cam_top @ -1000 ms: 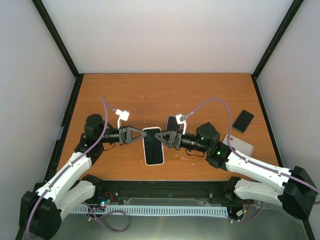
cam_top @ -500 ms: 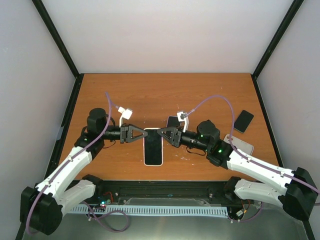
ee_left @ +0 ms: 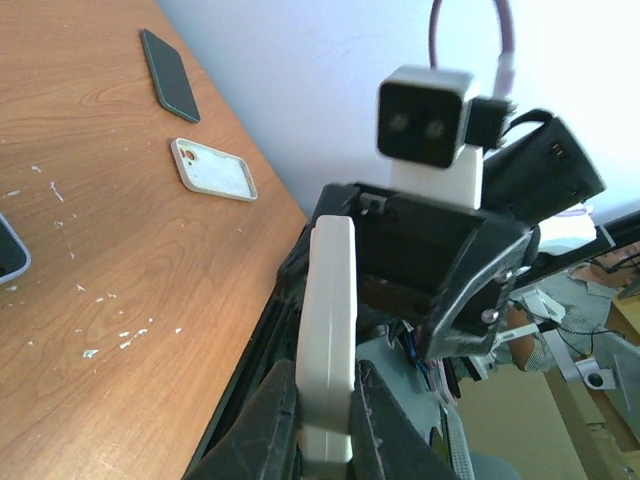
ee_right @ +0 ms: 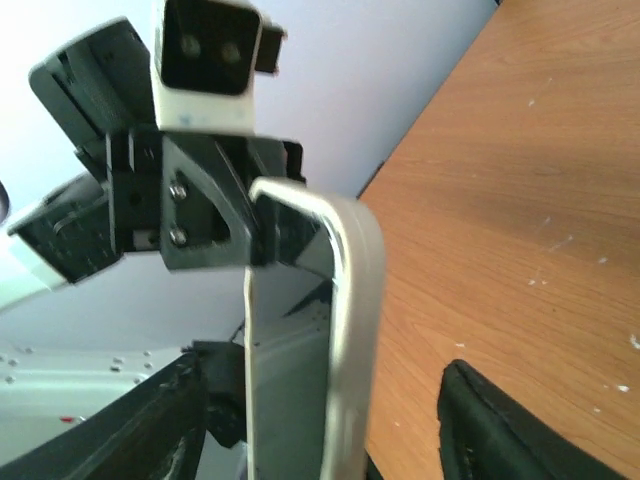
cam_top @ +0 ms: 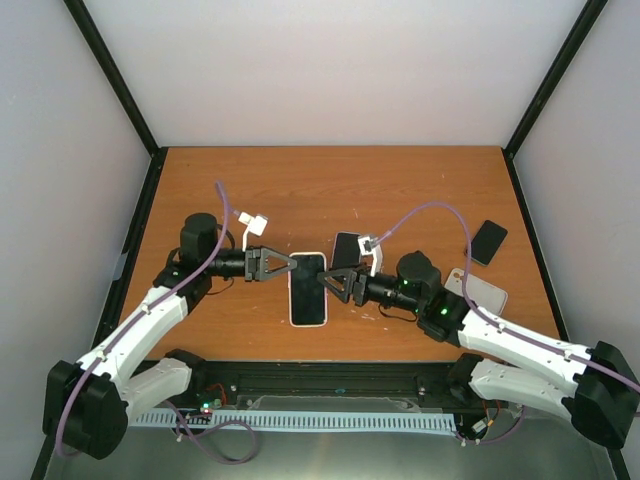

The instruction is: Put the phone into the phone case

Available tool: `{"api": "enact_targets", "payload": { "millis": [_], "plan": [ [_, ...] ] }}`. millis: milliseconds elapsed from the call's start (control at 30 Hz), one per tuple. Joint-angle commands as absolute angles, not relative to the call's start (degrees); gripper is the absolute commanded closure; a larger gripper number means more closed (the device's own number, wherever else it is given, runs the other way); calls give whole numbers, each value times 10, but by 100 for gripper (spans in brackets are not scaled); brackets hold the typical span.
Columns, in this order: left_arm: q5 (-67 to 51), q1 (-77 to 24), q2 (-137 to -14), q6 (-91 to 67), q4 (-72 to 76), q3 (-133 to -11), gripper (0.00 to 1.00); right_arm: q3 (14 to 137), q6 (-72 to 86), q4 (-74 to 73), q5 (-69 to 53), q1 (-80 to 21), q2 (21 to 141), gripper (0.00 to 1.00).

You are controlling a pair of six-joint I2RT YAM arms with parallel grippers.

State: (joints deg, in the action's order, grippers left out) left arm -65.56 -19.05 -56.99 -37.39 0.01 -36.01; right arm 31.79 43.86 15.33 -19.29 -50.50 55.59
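Note:
The phone (cam_top: 308, 290), black screen up, sits inside a white phone case (cam_top: 292, 290) whose rim shows all round it, flat over the near middle of the table. My left gripper (cam_top: 284, 265) is shut on the case's left edge. In the left wrist view the white case edge (ee_left: 328, 290) is pinched between the fingers of the left gripper (ee_left: 325, 405). My right gripper (cam_top: 336, 284) stands open at the right edge. In the right wrist view the case rim (ee_right: 358, 300) stands between the right gripper's (ee_right: 320, 420) spread fingers, touching neither.
A dark phone (cam_top: 347, 247) lies just behind the right gripper. Another dark phone (cam_top: 486, 241) and a white empty case (cam_top: 480, 290) lie at the right, also seen as the dark phone (ee_left: 170, 88) and white case (ee_left: 213, 168). Black frame posts stand at the corners.
The right gripper closed on the phone's right edge, then opened again and dropped slightly toward the near edge. The left gripper kept its grip and shifted a little to the right.

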Motion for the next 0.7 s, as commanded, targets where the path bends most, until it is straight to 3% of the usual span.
{"api": "enact_targets", "payload": {
  "millis": [0,133,233,467,667],
  "plan": [
    [-666,-188,-567,-414,61,-373,100,275,477,187,-222,-507,538,35],
    [-672,-188,-573,-423,79,-372,100,243,510,239,-249,-508,554,36],
    [-670,-188,-580,-425,82,-373,100,230,525,283,-263,-508,567,50],
    [-650,-188,-596,-432,64,-374,99,200,559,375,-261,-510,584,93],
    [-633,-188,-602,-435,61,-377,56,199,572,383,-244,-510,588,97]
  ]
}}
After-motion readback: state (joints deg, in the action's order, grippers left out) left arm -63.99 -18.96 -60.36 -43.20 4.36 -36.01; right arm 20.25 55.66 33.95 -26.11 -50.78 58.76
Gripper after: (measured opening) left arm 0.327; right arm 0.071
